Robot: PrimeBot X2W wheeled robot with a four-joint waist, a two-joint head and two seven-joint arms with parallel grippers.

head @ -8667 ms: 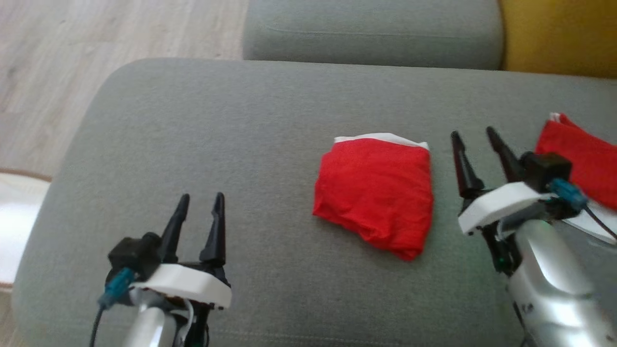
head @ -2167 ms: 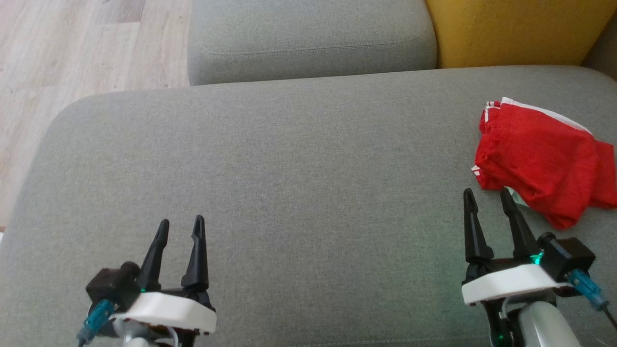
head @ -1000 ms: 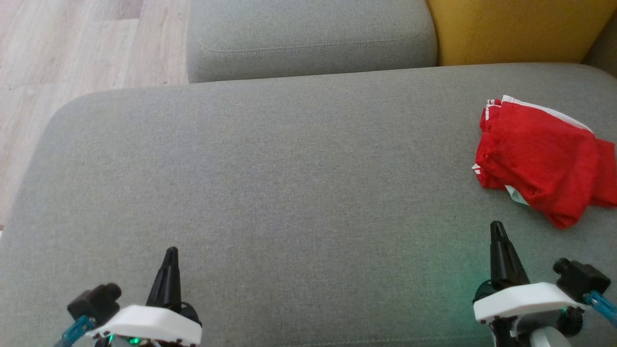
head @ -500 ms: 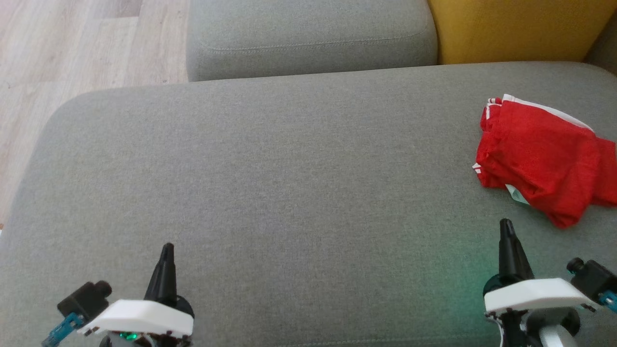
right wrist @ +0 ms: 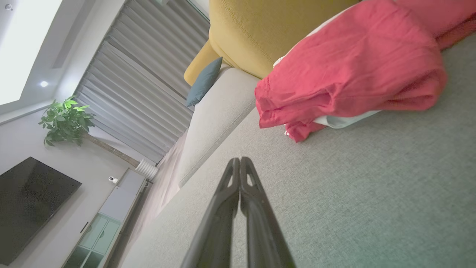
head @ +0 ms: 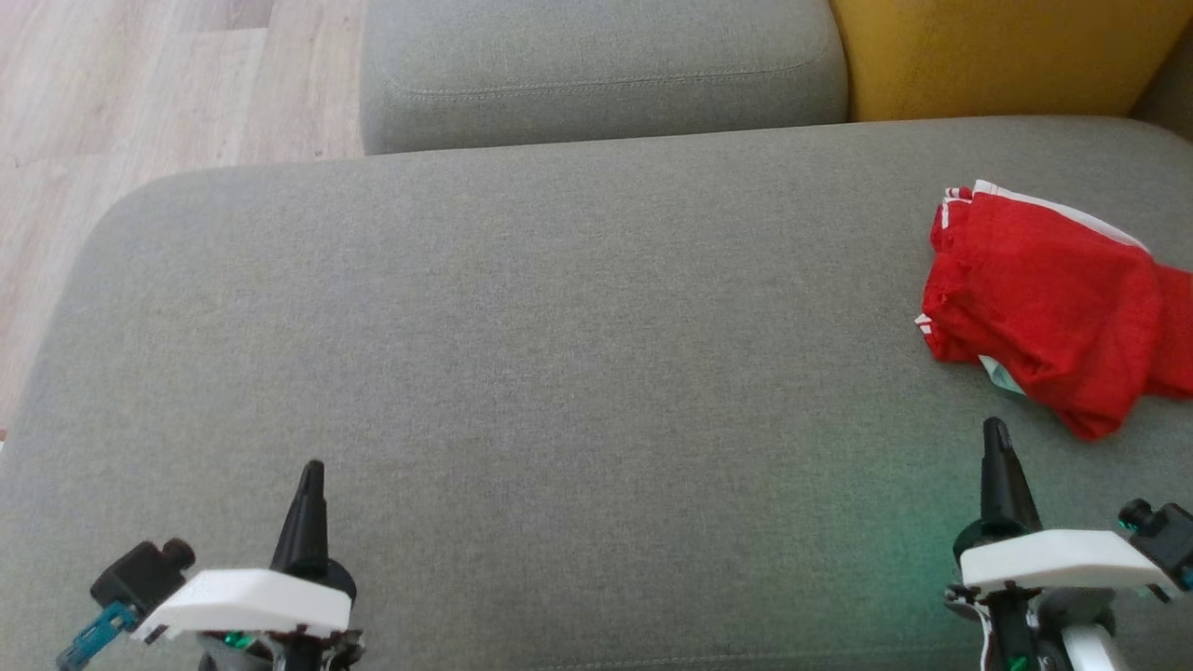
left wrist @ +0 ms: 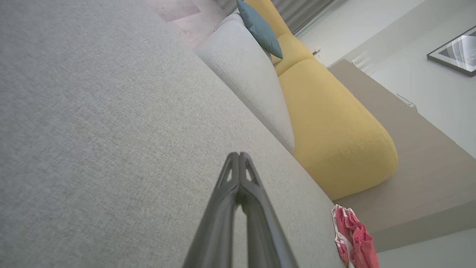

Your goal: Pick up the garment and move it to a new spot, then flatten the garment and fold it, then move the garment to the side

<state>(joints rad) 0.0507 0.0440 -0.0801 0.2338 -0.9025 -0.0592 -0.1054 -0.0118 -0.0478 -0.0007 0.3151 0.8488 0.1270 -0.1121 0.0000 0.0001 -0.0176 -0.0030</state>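
- Hands sit low at the near edge of the head view, both over the wide grey seat cushion [head: 559,326], with their fingers pointing away from the robot.
- The left hand [head: 310,477] has its two dark fingers pressed together into one spike. The left wrist view shows the tips meeting with nothing between them.
- The right hand [head: 995,433] is likewise closed tip to tip and empty, as the right wrist view shows.
- The garment [head: 1044,298], red with white trim, lies in a loosely folded, rumpled bundle on the far right part of the seat cushion. It runs off the right edge of the head view.
- A pale tag [head: 1000,375] pokes out from under the garment's near edge.
- The right hand's tip is near that edge but apart from it, with bare grey fabric between.
- The left hand is well apart from the garment, across the cushion.
- Behind the seat cushion, a grey back cushion [head: 596,75] sits to the left and a yellow cushion [head: 1007,56] to the right. The garment lies in front of the yellow one.
- Pale wood floor [head: 140,84] shows at the upper left of the head view.
- In the left wrist view a blue pillow [left wrist: 260,29] leans on the sofa farther along, and a framed picture [left wrist: 453,52] hangs on the wall.
- The right wrist view takes in grey curtains [right wrist: 148,85], a potted plant [right wrist: 65,119] and a dark television [right wrist: 29,201].
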